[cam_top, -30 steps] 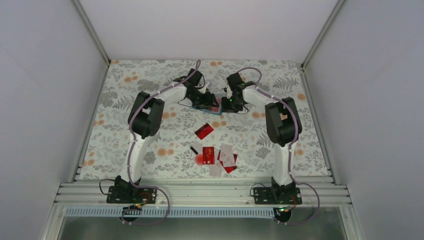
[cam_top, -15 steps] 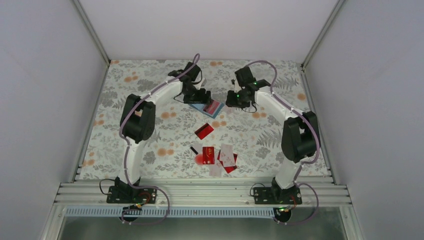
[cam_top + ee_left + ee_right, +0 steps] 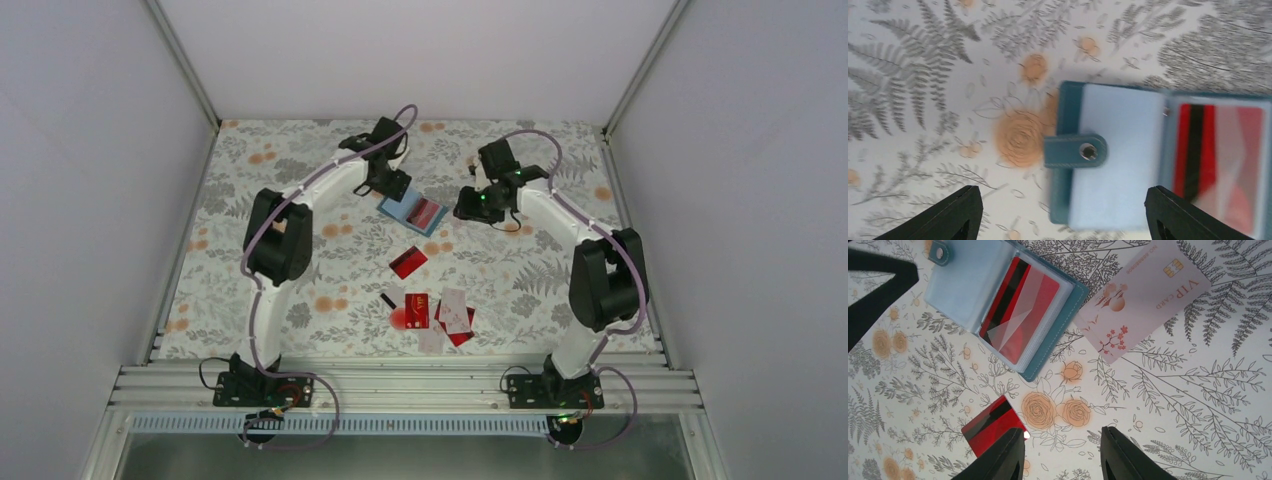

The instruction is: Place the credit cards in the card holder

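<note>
both your arms reach out, wrists bent down; left gripper [image 3: 392,186] hangs spread wide and empty over the open teal-blue wallet-like card holder [image 3: 1068,151] near the floral bench's [image 3: 250,290] far edge, a red credit card [image 3: 1020,315] in its clear sleeve; right gripper [image 3: 1063,455] parted, holding nothing

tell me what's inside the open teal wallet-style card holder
In the teal card holder, one red card with a black stripe sits inside a clear plastic sleeve. The other sleeve page looks empty. Whether more cards lie beneath the red one is hidden.
</note>
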You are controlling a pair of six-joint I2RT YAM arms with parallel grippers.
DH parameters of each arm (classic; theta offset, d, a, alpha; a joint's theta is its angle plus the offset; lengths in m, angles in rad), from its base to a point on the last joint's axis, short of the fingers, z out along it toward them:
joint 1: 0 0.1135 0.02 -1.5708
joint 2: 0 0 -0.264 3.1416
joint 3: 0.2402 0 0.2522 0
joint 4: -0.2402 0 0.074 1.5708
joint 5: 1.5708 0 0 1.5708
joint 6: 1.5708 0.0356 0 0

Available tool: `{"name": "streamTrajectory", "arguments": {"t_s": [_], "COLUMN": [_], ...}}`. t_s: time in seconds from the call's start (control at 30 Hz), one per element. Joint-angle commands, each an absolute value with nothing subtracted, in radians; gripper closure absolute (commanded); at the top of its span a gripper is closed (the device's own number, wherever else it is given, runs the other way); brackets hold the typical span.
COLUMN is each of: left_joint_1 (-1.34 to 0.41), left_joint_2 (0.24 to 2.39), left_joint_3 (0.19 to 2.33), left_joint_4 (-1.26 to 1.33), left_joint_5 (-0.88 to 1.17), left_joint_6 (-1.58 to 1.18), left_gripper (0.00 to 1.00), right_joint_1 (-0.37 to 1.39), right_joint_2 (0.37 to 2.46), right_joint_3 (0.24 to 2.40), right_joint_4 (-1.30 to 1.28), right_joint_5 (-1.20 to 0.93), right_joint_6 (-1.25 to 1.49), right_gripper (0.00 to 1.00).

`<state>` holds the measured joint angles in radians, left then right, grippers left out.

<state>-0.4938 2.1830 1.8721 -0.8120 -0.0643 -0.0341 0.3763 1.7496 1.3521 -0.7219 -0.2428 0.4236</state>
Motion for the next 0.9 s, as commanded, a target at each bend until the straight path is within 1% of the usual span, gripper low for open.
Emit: {"name": "streamTrajectory", "arguments": {"t_s": [0.0,0.1,0.27,0.47,0.53,0.67,0.87], "left_joint_1": [-0.512,-0.525,-0.560,-0.571,-0.576,-0.583,-0.591], "left_joint_2": [2.315,2.402,2.424,2.431,2.436,2.438,2.463], "left_joint_3": [2.051,2.203,2.193,2.180,2.181,2.160,2.190], "left_joint_4": [-0.897,-0.946,-0.937,-0.953,-0.958,-0.954,-0.959], "left_joint_5": [-0.247,-0.235,-0.279,-0.384,-0.406,-0.415,-0.371], "left_joint_6": [0.017,0.000,-0.004,-0.035,-0.029,-0.030,-0.026], "left_gripper": [0.19,0.20,0.22,0.37,0.40,0.41,0.39], "right_joint_1": [0.345,0.333,0.316,0.308,0.309,0.308,0.309], "right_joint_2": [1.752,1.742,1.733,1.751,1.761,1.763,1.775], "right_joint_3": [1.381,1.360,1.352,1.397,1.418,1.428,1.447], "right_joint_4": [-0.722,-0.723,-0.745,-0.780,-0.800,-0.814,-0.820], "right_joint_5": [-0.306,-0.319,-0.322,-0.308,-0.304,-0.291,-0.286], "right_joint_6": [0.360,0.343,0.328,0.356,0.353,0.349,0.345], "right_gripper": [0.61,0.61,0.61,0.61,0.61,0.61,0.61]}}
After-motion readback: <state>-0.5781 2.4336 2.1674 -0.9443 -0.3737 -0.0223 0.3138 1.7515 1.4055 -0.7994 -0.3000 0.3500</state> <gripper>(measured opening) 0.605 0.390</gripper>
